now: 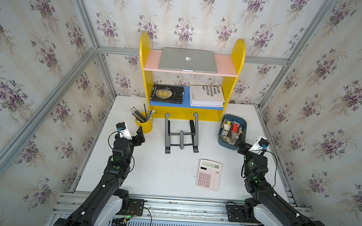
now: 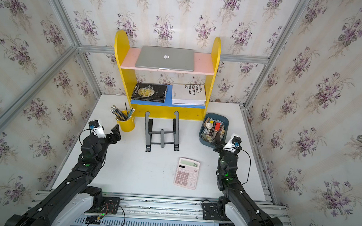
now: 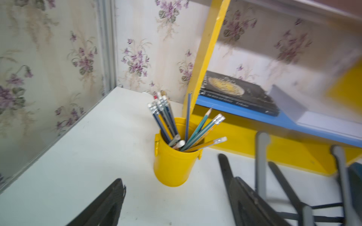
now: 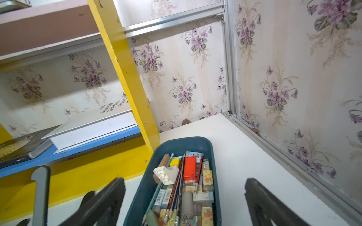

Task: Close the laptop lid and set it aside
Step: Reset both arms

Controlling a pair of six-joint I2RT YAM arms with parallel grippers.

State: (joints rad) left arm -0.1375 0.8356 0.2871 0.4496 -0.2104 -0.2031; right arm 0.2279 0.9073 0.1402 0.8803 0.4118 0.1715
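Silver laptop [image 1: 188, 60] lies shut, lid [image 2: 165, 57] down, on the pink shelf [image 1: 153, 59]. Left gripper [image 1: 140, 134] gapes empty by the pencil cup [image 1: 145, 127]; right gripper [image 1: 241, 140] wide apart, empty, at the bin [image 1: 220, 132].

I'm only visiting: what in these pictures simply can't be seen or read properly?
- Laptop: screen and keys are hidden under its shut lid in both top views.
- Laptop, right wrist view: only a corner shows; the picture's edge cuts off the rest.
- White book, left wrist view: smeared by blur, cover unreadable.
- Calculator: key labels are too small in both top views.
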